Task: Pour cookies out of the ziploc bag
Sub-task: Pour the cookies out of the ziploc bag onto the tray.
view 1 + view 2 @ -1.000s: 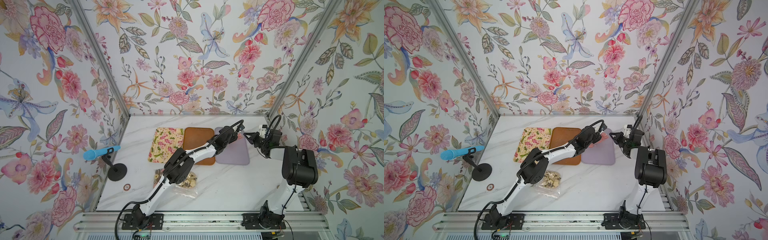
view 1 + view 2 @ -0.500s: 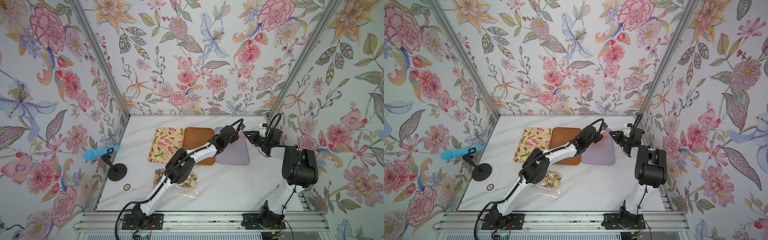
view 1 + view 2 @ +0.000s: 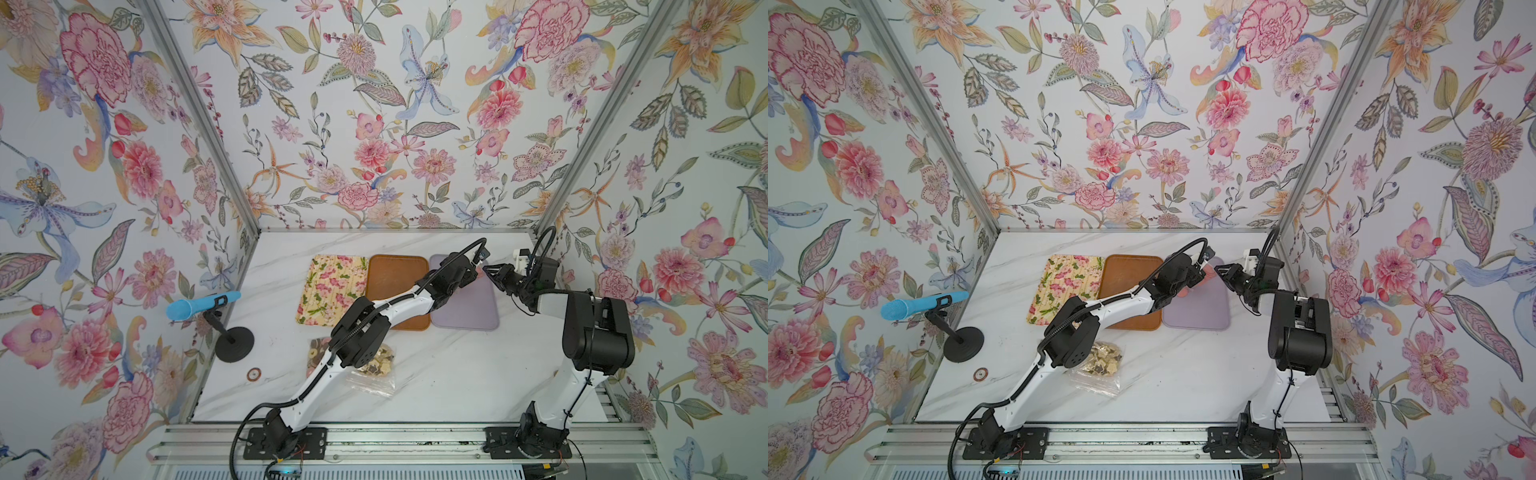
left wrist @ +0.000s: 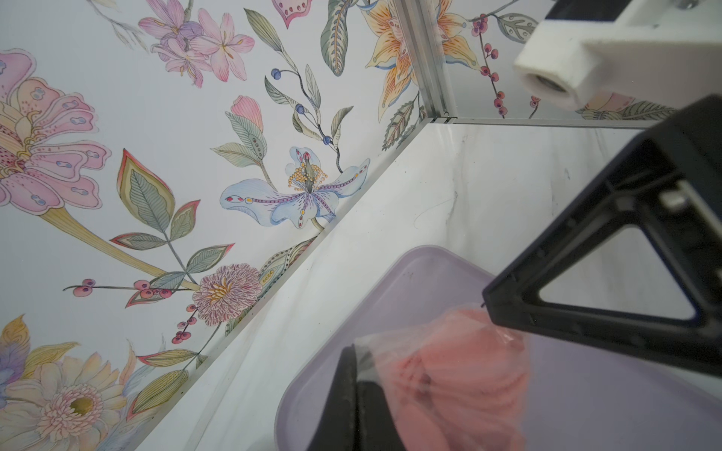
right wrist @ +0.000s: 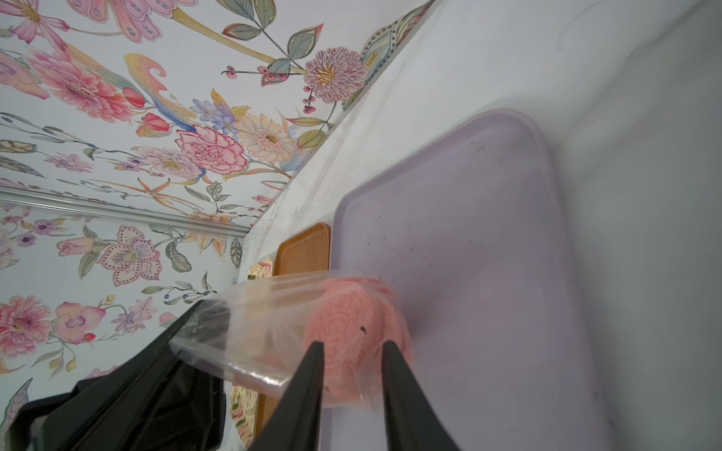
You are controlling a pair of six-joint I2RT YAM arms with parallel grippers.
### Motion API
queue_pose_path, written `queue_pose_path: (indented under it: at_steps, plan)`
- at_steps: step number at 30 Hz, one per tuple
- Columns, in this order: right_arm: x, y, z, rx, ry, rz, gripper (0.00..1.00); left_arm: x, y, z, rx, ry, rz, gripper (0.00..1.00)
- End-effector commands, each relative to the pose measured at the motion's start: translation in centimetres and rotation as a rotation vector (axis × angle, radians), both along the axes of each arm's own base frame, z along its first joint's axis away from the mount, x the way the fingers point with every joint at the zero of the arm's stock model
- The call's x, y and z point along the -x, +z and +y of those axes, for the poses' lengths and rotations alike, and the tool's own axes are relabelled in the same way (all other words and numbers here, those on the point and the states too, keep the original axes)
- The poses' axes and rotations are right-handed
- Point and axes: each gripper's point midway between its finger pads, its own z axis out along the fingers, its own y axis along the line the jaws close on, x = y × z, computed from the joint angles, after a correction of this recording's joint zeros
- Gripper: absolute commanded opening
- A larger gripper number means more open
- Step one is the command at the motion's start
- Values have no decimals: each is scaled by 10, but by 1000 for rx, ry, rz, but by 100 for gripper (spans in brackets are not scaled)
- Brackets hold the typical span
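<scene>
**Bag of pink cookies held over the lilac tray**

The left arm (image 3: 399,307) stretches across the counter (image 3: 457,374) to the lilac tray (image 3: 465,307). Its jaws are pressed together on one end of a clear ziploc bag (image 5: 254,332), which they hold in the air above the far end of that tray. The cookies (image 5: 344,332) are pink rounds with an embossed pattern, and they sit bunched inside the other end of the bag.

The right arm (image 3: 594,328) comes in from the side of the lilac tray away from the brown tray (image 3: 395,274). Its jaws are spread, with one black tip on each side of the cookie-filled end of the bag. Whether the tips touch the plastic cannot be told.

The brown tray lies just beside the lilac tray, and a floral tray (image 3: 328,286) lies beyond it. A second bag (image 3: 374,370) of cream and dark biscuits lies flat on the counter. It is nearer the arm bases than the lilac tray and partly under the left arm's elbow.
</scene>
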Motion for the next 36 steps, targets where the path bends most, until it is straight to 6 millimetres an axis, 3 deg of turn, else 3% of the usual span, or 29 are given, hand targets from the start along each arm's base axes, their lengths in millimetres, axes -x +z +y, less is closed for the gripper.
queue_pose_path:
  at_steps: [1, 6, 14, 19, 22, 26, 36]
  plan:
    - [3, -5, -4, 55, -16, 6, 30, 2, 18, -2, 49, 1, -24, 0]
    - [-1, -6, -3, 52, -8, 8, 33, 2, 18, -2, 46, 0, -26, 0]
    - [-4, -9, 10, 27, 32, 13, 27, 2, 18, -1, 46, 2, -28, 0]
    - [-5, -9, 11, 22, 35, 14, 16, 2, 19, -1, 48, 4, -29, 0]
    - [-5, -8, 11, 24, 32, 12, 0, 1, 20, -1, 49, 5, -30, 0]
    - [-4, -6, 9, 25, 28, 11, 0, 1, 19, 0, 47, 8, -27, 0]
    - [-3, 32, 7, 24, 21, -77, 0, 4, 19, 4, 62, 10, -14, 0]
